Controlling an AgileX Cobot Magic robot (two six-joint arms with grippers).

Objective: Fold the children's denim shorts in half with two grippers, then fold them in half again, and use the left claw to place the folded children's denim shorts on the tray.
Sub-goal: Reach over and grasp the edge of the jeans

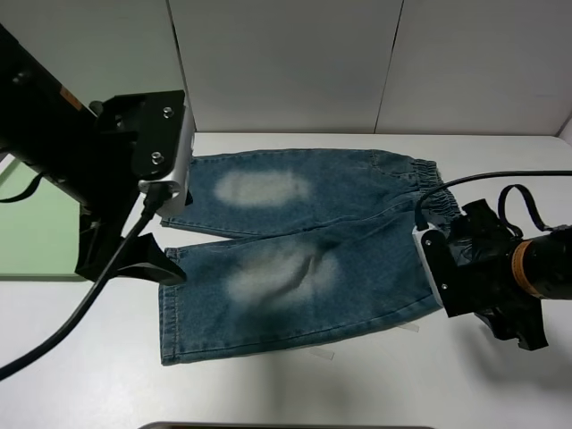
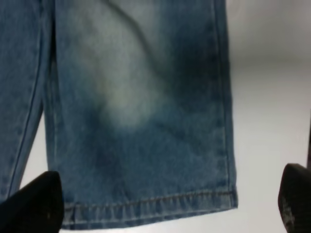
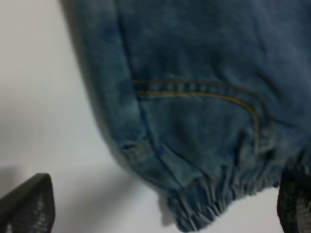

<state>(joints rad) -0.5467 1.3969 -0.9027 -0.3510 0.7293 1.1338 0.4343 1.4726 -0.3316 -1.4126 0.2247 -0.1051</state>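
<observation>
1. Looking down from the high camera, I see the blue children's denim shorts (image 1: 295, 255) spread flat and unfolded on the white worktop (image 1: 357, 389). The elastic waistband points toward the right arm and both leg hems toward the left arm.
2. Each leg has a pale faded patch, and the near leg shows a few soft wrinkles around its patch.
3. The black left arm (image 1: 98, 170) hangs over the leg ends. In its wrist view the left jaws stand wide, with the stitched hem of the near leg lying between the two black fingers (image 2: 34, 206), and nothing is gripped.
4. Those fingers do not touch the cloth but hover well above it.
5. The black right arm (image 1: 487, 268) sits at the near corner of the waistband. The right jaws are also spread wide, with the gathered elastic between the fingers (image 3: 29, 206) and not clamped.
6. A pale green flat tray (image 1: 40, 237) lies at the left edge of the worktop, beyond the left arm and apart from the shorts.
</observation>
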